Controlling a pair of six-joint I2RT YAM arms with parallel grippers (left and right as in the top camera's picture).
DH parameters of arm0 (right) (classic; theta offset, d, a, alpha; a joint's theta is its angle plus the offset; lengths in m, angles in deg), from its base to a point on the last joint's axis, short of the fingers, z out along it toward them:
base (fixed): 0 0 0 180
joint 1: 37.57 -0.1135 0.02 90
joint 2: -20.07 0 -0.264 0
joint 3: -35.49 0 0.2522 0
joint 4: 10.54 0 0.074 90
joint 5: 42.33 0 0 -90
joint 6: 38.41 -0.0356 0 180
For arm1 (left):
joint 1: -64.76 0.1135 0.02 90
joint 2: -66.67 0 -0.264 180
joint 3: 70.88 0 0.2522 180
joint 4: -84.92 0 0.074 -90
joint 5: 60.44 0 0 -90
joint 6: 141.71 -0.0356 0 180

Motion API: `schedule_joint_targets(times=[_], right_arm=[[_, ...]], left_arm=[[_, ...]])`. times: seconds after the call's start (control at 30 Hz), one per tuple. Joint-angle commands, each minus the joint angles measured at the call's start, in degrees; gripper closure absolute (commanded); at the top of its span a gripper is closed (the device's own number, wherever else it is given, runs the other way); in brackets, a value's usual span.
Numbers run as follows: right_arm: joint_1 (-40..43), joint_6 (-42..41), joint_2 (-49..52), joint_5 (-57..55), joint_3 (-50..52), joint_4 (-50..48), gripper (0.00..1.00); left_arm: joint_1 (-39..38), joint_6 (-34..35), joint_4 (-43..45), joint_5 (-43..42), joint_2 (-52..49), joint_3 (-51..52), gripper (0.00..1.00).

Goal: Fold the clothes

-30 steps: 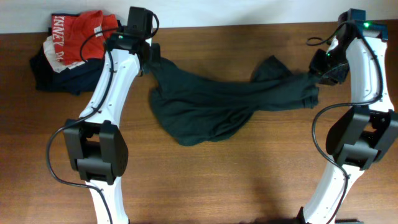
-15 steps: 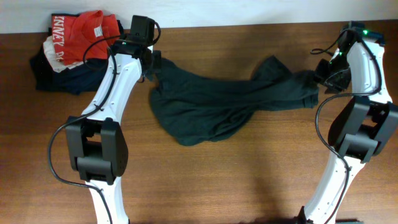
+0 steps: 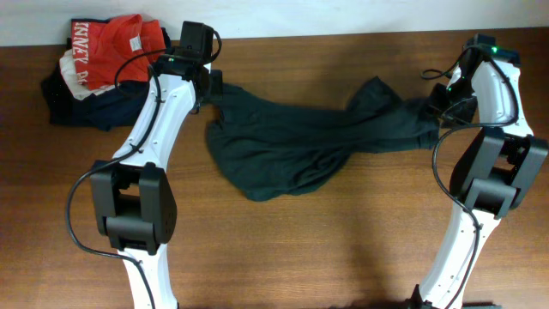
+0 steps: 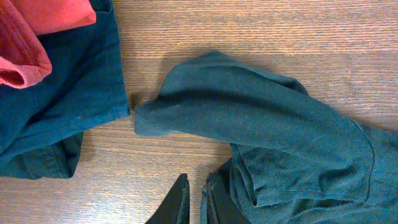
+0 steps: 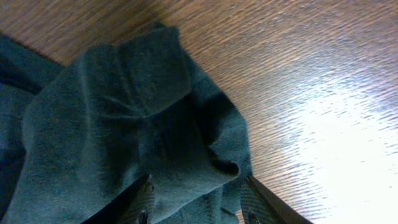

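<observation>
The clothes (image 3: 292, 142), a dark T-shirt, lie crumpled and stretched across the wooden table between both arms; no lettering shows. My left gripper (image 3: 208, 90) hovers at the shirt's left end. In the left wrist view the gripper (image 4: 196, 178) is open by a narrow gap with bare wood showing through it, and the shirt (image 4: 280, 124) lies against its right finger. My right gripper (image 3: 437, 101) is at the shirt's right end. In the right wrist view the gripper (image 5: 199, 182) is part open around a thick bunch of the fabric (image 5: 124, 106) that fills the space between the fingers.
A pile sits at the back left corner: a red-orange shirt (image 3: 107, 43) on dark navy garments (image 3: 73, 103). The navy cloth (image 4: 62, 93) lies just left of the dark shirt's corner. The table's far edge runs close behind both grippers.
My left gripper has parted slightly above the shirt's left end. The right arm came down, its jaws part open around the bunched fabric.
</observation>
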Motion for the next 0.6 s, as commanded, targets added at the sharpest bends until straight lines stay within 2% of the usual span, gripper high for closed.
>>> schedule_joint_targets(times=[0.0,0.1,0.3,0.37,0.43,0.5,0.57], right_arm=[[-0.22,0.96,1.2,-3.28,0.24,0.22,0.51],[-0.26,7.91,1.29,0.98,0.74,-0.42,0.51],[-0.26,8.61,1.31,1.68,3.85,-1.81,0.57],[-0.22,8.61,1.31,1.53,3.82,-1.99,0.66],[-0.22,8.59,1.27,-0.33,3.8,-1.75,0.88],[-0.15,8.59,1.27,-2.05,3.78,-0.98,0.96],[-0.09,8.59,1.27,-3.15,3.69,-0.39,0.96]], left_arm=[[0.37,0.11,-0.15,0.61,0.04,0.2,0.89],[0.37,0.11,-0.15,0.61,0.04,0.2,0.89],[0.37,0.11,-0.31,0.61,0.04,0.2,0.86],[0.37,0.11,-0.31,0.61,0.04,0.2,0.84],[0.37,0.11,-0.31,0.61,0.04,0.2,0.84],[0.37,0.11,-0.31,0.61,0.04,0.2,0.84],[0.37,0.11,-0.31,0.61,0.04,0.2,0.84]])
